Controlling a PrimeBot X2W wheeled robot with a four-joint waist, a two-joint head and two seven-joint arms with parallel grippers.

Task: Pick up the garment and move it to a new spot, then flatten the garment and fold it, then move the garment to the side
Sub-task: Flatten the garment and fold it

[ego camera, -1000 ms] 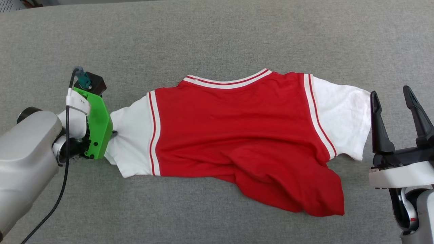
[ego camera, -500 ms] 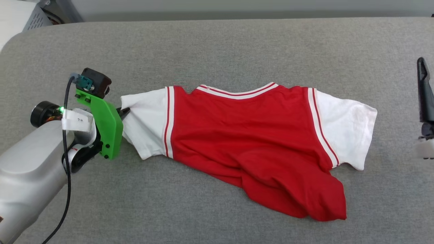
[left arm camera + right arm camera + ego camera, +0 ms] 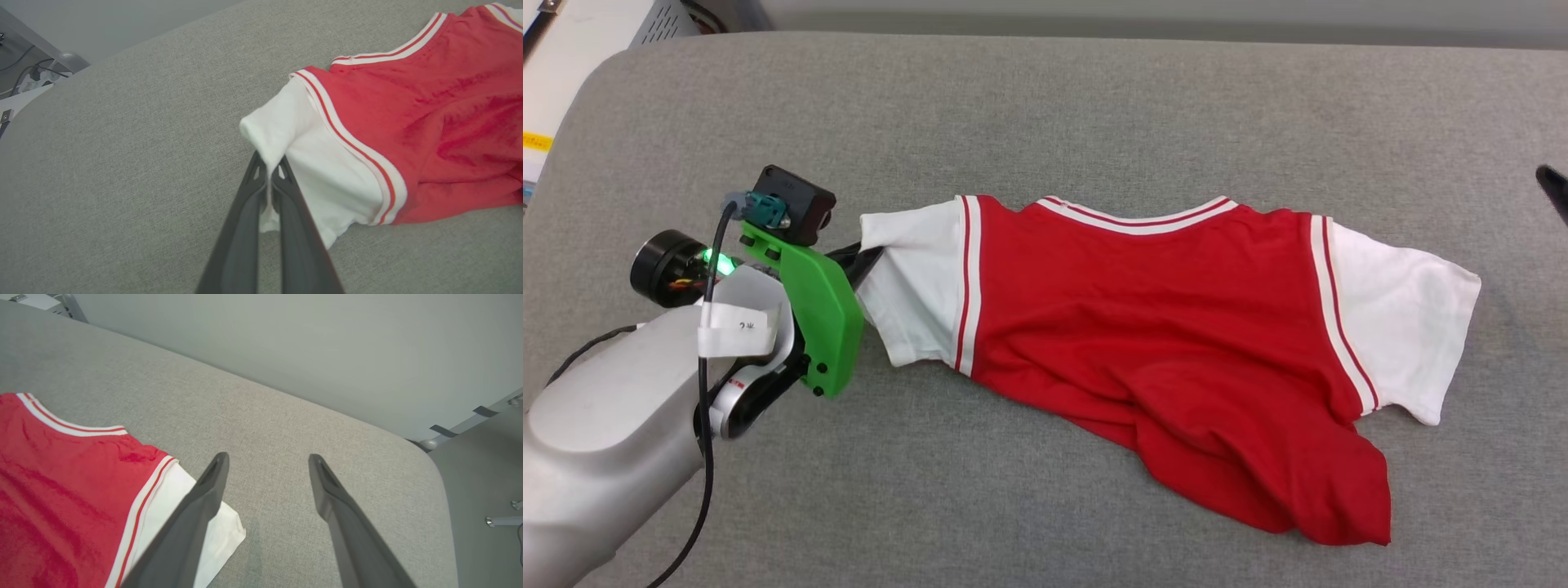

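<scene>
- Grey padded table [image 3: 1045, 106]: carries the lot.
- Garment [image 3: 1143, 327]: lies across the table's middle, plain red side up, lower hem rumpled. Your head view gives its full outline.
- Left gripper [image 3: 269, 161]: your left wrist view adds the detail, jaws pressed together on the white sleeve's edge.
- Right gripper [image 3: 267, 459]: jaws spread, beside the other sleeve, apart from it.

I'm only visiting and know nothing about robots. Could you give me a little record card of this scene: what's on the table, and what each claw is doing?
Item: red jersey T-shirt with striped trim
Surface: grey padded table
Left gripper: shut on the edge of one white sleeve
Right gripper: open, empty, above the table near the other sleeve
Shirt state: spread out but rumpled, not yet folded
</scene>
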